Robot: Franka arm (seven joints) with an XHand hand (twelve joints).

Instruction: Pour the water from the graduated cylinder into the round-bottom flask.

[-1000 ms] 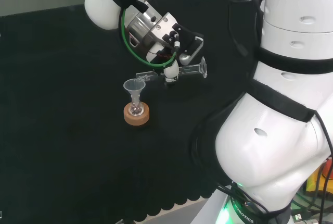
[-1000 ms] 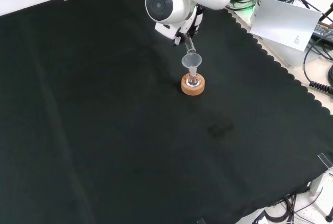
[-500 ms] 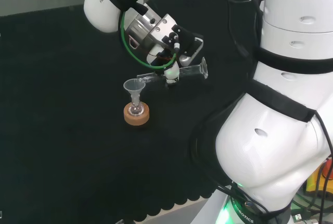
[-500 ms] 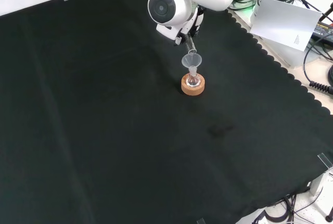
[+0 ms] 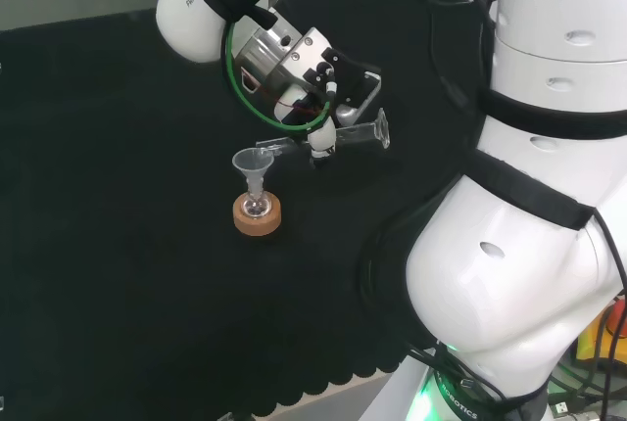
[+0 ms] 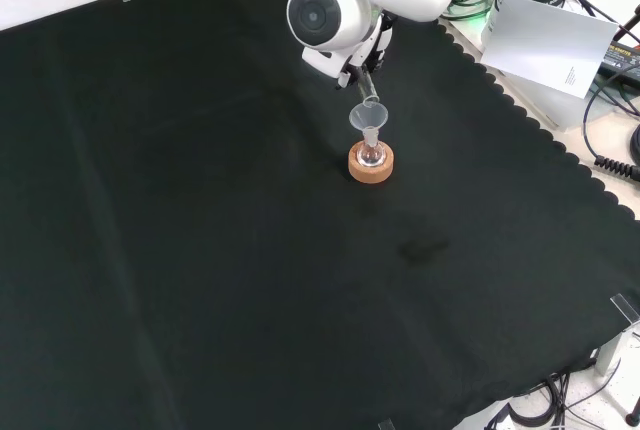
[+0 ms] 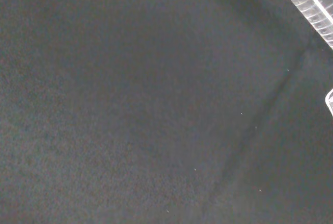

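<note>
A small clear round-bottom flask (image 5: 257,206) sits on a cork ring (image 5: 257,215) with a clear funnel (image 5: 253,162) in its neck. My hand (image 5: 323,108) is shut on a clear graduated cylinder (image 5: 323,137), which lies nearly level above the cloth with its mouth over the funnel's rim and its foot toward the arm. In the front view the cylinder (image 6: 363,84) slants down from the hand (image 6: 352,58) to the funnel (image 6: 370,115) above the flask (image 6: 372,155) and cork ring (image 6: 371,166). The wrist view shows a ribbed clear edge of the cylinder (image 7: 307,0) over black cloth.
The arm's big white links (image 5: 529,196) stand at the right of the head view. The cloth's scalloped edge (image 6: 520,115) runs along the right of the front view, with a white sheet (image 6: 545,40) and cables beyond it.
The hand has stayed nearly still with the cylinder, keeping its mouth at the funnel. The flask and cork ring have not moved.
</note>
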